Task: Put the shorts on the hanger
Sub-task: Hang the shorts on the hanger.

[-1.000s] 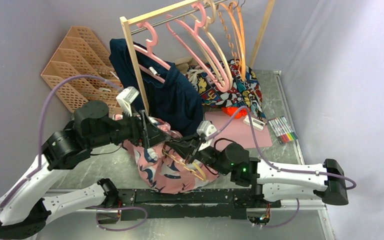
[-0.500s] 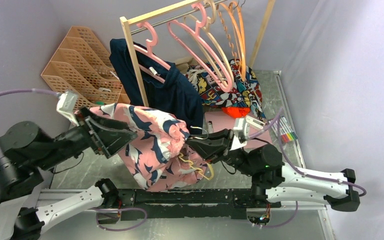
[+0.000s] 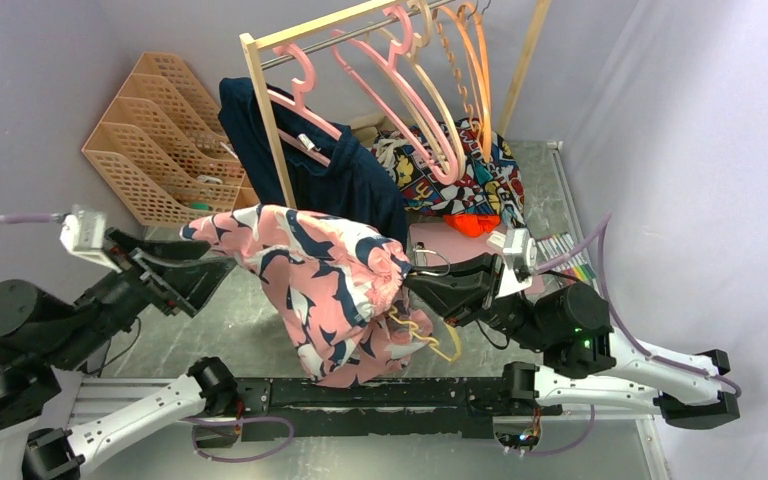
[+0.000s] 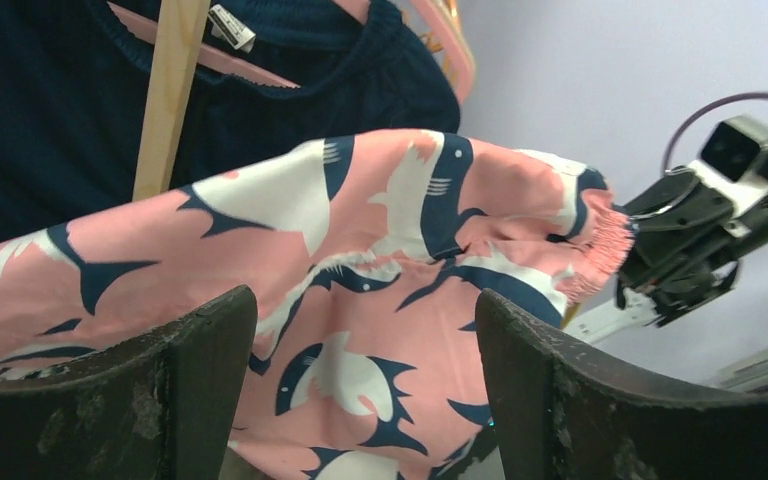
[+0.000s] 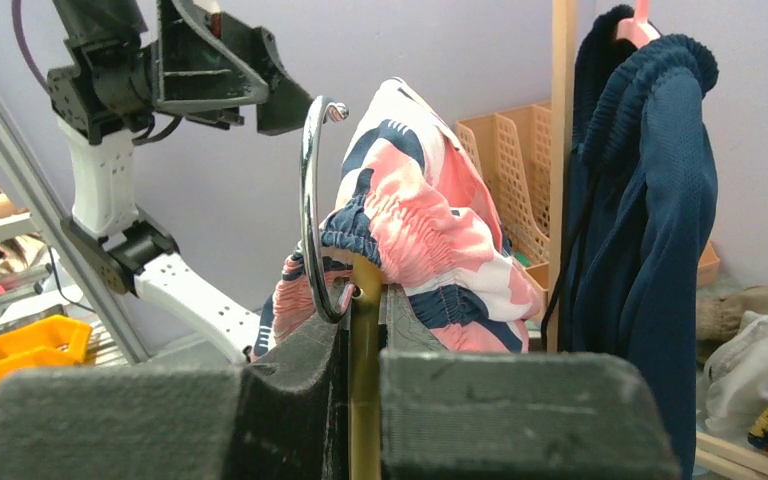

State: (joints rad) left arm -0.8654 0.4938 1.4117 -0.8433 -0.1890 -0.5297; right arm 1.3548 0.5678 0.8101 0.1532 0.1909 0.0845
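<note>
Shut hard, at the right gripper, on the pale yellow neck of the hanger, just under the foot of its silver hook. Holds that hook upright, curling over to the right in the right wrist view. Keeps the hanger up off the worktop, with yellow loops of it poking out under the cloth in the top view. Right against the neck, touching it: the gathered waistband of the shorts, bunched in a tight ruffle. Impossible to tell how far the cloth sits over the hanger's arms. From there, spread leftward as a broad pink sheet with navy and white blotches, sagging in folds below and stretched across the gap between the two arms. At its far edge, near the left gripper: gaping wide, dark fingers well apart, cloth lying beyond and between them but pinched by neither. Behind the shorts, a navy garment on a pink hanger against the post of a wooden rack. Farther back, cartoon-print cloth heaped on the worktop and a beige lattice tray at the left wall.
</note>
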